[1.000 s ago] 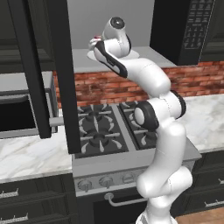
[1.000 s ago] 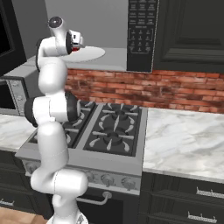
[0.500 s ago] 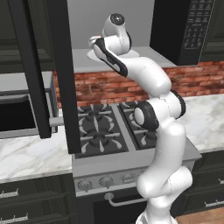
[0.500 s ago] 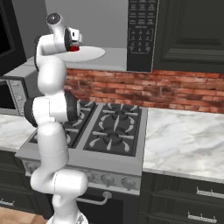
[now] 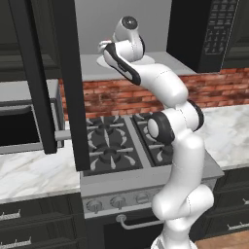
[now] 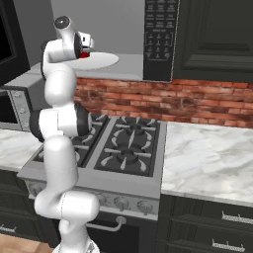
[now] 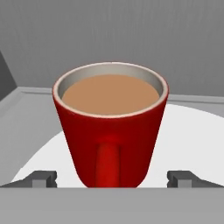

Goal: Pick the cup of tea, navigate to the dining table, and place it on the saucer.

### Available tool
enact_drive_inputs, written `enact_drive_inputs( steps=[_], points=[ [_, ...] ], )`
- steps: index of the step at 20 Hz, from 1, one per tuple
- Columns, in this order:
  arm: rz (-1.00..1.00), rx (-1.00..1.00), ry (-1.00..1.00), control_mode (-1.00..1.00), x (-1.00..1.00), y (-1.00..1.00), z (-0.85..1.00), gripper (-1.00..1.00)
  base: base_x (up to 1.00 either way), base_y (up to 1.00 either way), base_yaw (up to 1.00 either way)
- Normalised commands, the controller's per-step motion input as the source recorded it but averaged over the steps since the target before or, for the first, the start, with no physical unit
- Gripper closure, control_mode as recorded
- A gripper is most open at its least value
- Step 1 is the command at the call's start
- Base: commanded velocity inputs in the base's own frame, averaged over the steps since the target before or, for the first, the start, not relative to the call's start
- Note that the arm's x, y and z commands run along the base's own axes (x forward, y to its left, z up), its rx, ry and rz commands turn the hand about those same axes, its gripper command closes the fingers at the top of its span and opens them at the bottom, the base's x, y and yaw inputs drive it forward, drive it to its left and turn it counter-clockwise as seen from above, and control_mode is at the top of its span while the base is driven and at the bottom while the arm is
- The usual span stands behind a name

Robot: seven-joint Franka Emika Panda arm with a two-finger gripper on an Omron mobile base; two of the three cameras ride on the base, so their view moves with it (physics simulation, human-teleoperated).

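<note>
Gripper [image 7: 111,178] spread wide either side of the cup of tea [image 7: 110,127], fingertips [image 7: 41,178] clear of it; cup base cut off below.

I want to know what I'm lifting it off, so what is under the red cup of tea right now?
The cup of tea stands on a wide white round plate, on the grey floor of the open microwave above the stove. The part of the plate beneath the cup is covered.

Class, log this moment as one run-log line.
phase: reaching | gripper: open, fingertips either side of cup of tea | cup: upright, on white plate, in microwave above stove | not lifted
</note>
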Motion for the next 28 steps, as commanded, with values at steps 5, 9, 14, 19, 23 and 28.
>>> enact_drive_inputs(
  steps=[5,9,14,19,23,28],
  points=[
    [0.00,0.00,0.00,-1.00,0.01,0.00,0.01,-1.00,0.00,0.00,0.00],
    [0.00,0.00,0.00,-1.00,0.00,0.00,0.00,1.00,0.00,0.00,0.00],
    [0.00,0.00,0.00,-1.00,0.00,0.00,0.00,1.00,0.00,0.00,0.00],
    [0.00,0.00,0.00,-1.00,0.00,0.00,0.00,1.00,0.00,0.00,0.00],
    [0.00,0.00,0.00,-1.00,-0.01,0.00,0.00,1.00,0.00,0.00,0.00],
    [0.00,0.00,0.00,-1.00,-0.29,-0.02,0.00,1.00,0.00,0.00,0.00]
  ],
)
